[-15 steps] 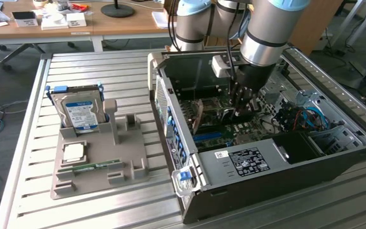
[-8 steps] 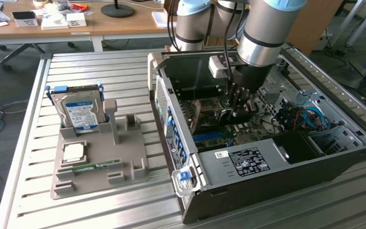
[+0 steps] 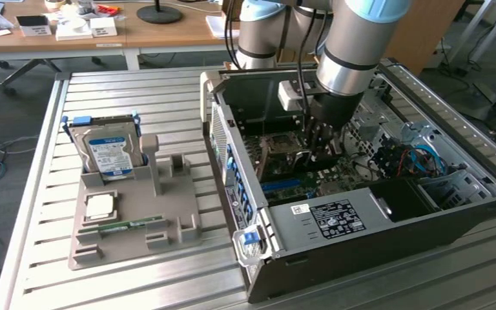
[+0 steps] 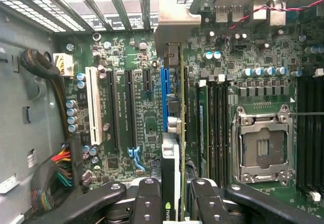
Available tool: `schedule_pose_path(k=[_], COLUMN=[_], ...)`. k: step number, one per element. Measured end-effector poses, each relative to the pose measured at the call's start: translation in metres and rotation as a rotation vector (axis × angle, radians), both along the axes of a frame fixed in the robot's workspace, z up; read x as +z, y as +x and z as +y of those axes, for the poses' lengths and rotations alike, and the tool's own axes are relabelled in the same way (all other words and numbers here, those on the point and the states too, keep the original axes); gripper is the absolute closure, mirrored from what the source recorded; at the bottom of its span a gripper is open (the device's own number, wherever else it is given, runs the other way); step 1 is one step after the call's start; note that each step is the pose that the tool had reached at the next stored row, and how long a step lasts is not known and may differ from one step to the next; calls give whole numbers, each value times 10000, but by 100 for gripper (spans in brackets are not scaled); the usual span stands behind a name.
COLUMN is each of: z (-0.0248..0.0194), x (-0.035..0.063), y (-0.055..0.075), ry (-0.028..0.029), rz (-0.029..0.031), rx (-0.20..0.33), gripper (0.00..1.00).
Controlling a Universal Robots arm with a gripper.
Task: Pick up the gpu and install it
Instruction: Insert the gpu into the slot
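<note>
Gripper [image 4: 174,203] with gpu [image 4: 170,163] — inside case [image 3: 386,236], over motherboard [image 4: 144,117].

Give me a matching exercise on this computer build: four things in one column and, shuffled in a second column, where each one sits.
Things
1. thin dark gpu card
2. silver hard drive with blue-white label
3. narrow green RAM stick
4. blue expansion slot

Places
A. standing on edge at the near end of the grey plastic holder
B. on the green motherboard inside the black computer case
C. standing on edge at the far end of the grey plastic holder
D. clamped edge-on in the gripper

Pairs: 1-D, 2-C, 3-A, 4-B
</note>
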State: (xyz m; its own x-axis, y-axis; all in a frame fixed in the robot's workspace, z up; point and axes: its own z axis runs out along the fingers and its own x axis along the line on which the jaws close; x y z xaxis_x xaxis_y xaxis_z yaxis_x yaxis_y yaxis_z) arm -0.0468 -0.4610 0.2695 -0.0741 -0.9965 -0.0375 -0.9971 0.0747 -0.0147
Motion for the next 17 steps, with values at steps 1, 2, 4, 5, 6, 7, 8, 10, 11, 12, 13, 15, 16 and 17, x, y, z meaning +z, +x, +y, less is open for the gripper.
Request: schedule_pose_path(k=[1,2,4,5,6,7,8,10,11,12,13,15,16,17], z=[0,1,1,1,1,0,0,1,0,0,0,-4,-10,-15], x=[0,0,-3,-4,-8,-15,-26,-50,-54,-55,-56,-59,-59,-59], y=[-1,-8,-35,-50,-62,-72,-80,-95,-101,-105,-111,-121,-123,-126], ry=[0,0,3,2,3,2,2,3,1,0,0,3,3,2], rz=[0,0,-1,-1,-1,-1,-1,-1,0,0,0,-1,-1,-1], rx=[1,-2,-1,-1,-2,-2,-2,-2,-2,-2,-1,-1,0,0], gripper=[73,73,73,73,73,73,73,73,73,73,73,73,73,73])
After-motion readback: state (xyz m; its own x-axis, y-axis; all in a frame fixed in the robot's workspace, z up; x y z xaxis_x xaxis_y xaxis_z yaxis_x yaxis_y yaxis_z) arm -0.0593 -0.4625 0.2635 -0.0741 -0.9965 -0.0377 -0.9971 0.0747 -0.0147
